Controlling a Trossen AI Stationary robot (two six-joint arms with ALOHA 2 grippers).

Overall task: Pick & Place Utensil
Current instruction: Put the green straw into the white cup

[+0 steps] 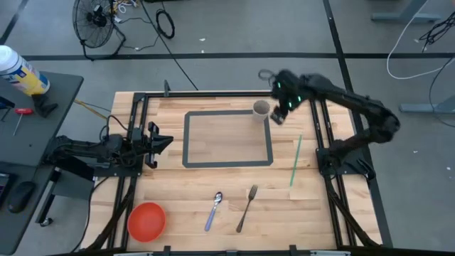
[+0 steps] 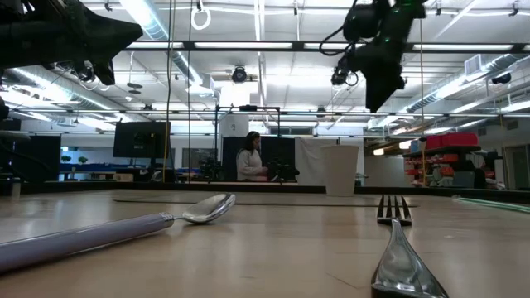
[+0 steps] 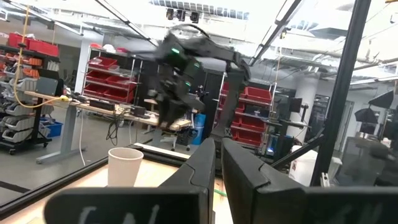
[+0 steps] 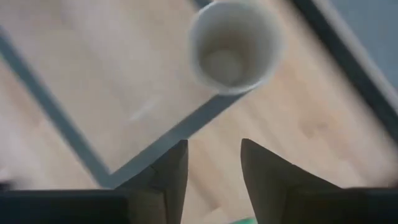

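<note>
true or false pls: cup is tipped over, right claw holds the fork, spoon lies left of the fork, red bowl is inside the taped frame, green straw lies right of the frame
1. The cup is tipped over. False: it stands upright at the far right corner of the taped frame.
2. The right claw holds the fork. False: it hangs open and empty over the table beside the cup; the fork lies on the table near the front edge.
3. The spoon lies left of the fork. True.
4. The red bowl is inside the frame. False: it sits at the front left corner of the table, outside the frame.
5. The green straw lies right of the frame. True.
</note>
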